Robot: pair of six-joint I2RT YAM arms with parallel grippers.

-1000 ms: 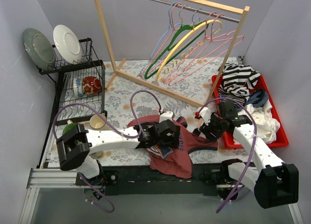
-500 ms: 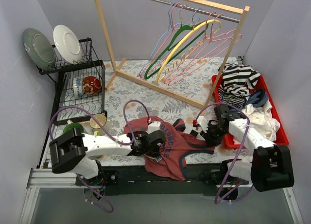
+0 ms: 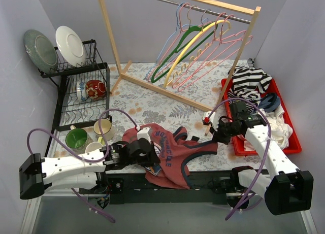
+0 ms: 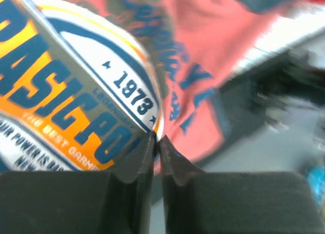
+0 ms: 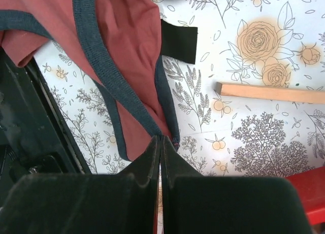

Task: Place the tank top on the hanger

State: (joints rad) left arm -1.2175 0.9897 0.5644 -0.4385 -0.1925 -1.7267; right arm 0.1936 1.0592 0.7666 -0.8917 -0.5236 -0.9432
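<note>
A table covered in a floral-print cloth (image 3: 152, 104) fills the scene. A tall frame clothes rack of pale wood (image 3: 109, 38) stands across its back. On the left is a black wire dish rack (image 3: 84, 99), and on the right a red plastic tray (image 3: 289, 137) holding a black-and-white striped garment (image 3: 251, 81) and a white cloth (image 3: 277, 125).

The rust-red sleeveless tank top (image 3: 172, 153) with navy trim and a blue-white printed graphic lies crumpled at the near edge of the table between the two arms. Its lower part hangs over that edge. One trimmed strap is drawn out to the right.

The left gripper (image 3: 146, 154) sits on the left side of the garment. In the left wrist view its black fingers (image 4: 137, 163) are clenched together on the printed fabric (image 4: 203, 41), the tips meeting at the graphic's edge. The right gripper (image 3: 217, 137) is at the strap's far end. In the right wrist view its fingers (image 5: 147, 163) are pressed together on the navy-edged strap (image 5: 127, 31), which is held up above the cloth near the rack's wooden foot (image 5: 269, 92).

The thin light-blue wire hanger (image 3: 169, 45) hangs by its hook from the rack's rail, leftmost in a bunch with a green hanger (image 3: 175, 48), a yellow hanger (image 3: 195, 38) and pink wire hangers (image 3: 213, 54), well apart from the tank top.

Two round plates (image 3: 70, 43) stand in the dish rack, with mugs (image 3: 103, 127) and a green bowl (image 3: 76, 139) near its base.
</note>
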